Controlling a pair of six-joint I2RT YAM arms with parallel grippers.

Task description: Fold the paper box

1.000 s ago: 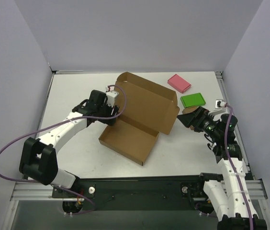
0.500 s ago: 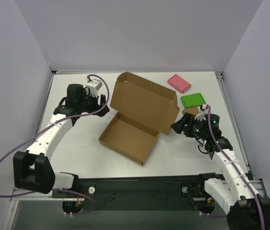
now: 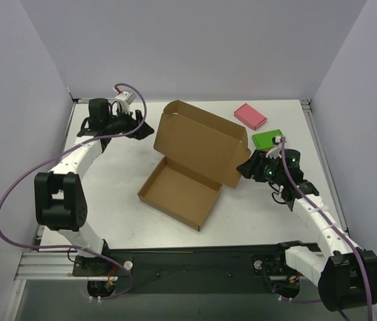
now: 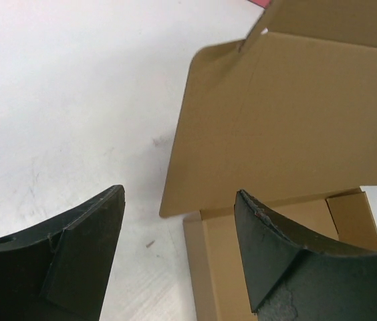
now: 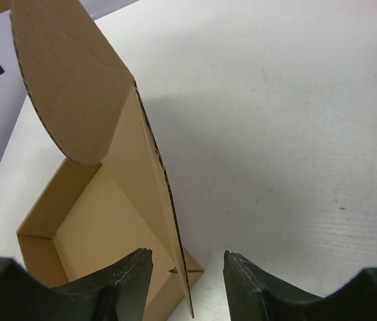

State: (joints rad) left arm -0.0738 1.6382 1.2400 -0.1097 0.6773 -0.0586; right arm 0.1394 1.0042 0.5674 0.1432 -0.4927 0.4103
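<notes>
Paper box [image 3: 187,170] sits in the middle of the table [image 3: 108,194], tray open and the lid standing up along its 1 o'clock side. Left gripper [image 4: 178,193] hangs off at the box's 10 o'clock, fingers spread wide with nothing in them. Right gripper [image 5: 188,254] is at 3 o'clock with a narrower gap and the lid's end edge lined up in it. It doesn't look like it's pinching the cardboard, but that's hard to be sure of. Green block [image 3: 267,139] and pink block [image 3: 250,116] lie out around 1 to 2 o'clock.
</notes>
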